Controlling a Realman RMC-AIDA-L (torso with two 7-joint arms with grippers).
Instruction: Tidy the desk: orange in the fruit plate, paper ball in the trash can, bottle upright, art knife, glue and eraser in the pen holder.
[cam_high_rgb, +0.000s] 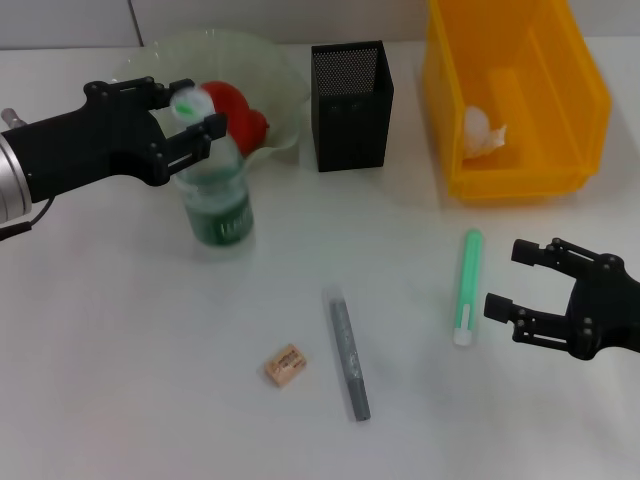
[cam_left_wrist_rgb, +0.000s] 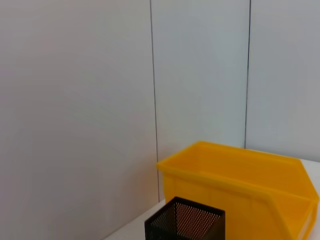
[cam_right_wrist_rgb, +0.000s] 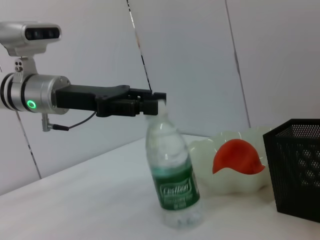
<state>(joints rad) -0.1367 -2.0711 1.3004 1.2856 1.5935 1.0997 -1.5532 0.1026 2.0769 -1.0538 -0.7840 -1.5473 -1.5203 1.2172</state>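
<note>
Head view: left gripper (cam_high_rgb: 190, 113) at upper left, fingers opening round the cap end of the bottle (cam_high_rgb: 215, 195), which stands upright on the white desk (cam_high_rgb: 120, 380), just in front of the fruit plate (cam_high_rgb: 262, 75). Orange (cam_high_rgb: 235, 108) sits in that plate, partly hidden behind bottle & gripper. Black mesh pen holder (cam_high_rgb: 352, 92) top centre, yellow trash can (cam_high_rgb: 515, 95) top right w/ the paper ball (cam_high_rgb: 482, 132) inside. Lower centre: eraser (cam_high_rgb: 285, 365), grey glue just right of it, green art knife further right, all lying flat on the desk. Right gripper (cam_high_rgb: 515, 280) at lower right, fingers spread, holding nothing, near the art knife but not touching. Left wrist view: only wall, trash can (cam_left_wrist_rgb: 240, 185) & pen holder (cam_left_wrist_rgb: 184, 222) at bottom right; own fingers not seen. Right wrist view: left gripper (cam_right_wrist_rgb: 150, 102) mid-frame releasing the bottle (cam_right_wrist_rgb: 172, 170) at its top, bottle upright; fruit plate (cam_right_wrist_rgb: 220, 175) w/ orange (cam_right_wrist_rgb: 237, 157) behind it to the right, pen holder (cam_right_wrist_rgb: 295, 170) at right edge.
</note>
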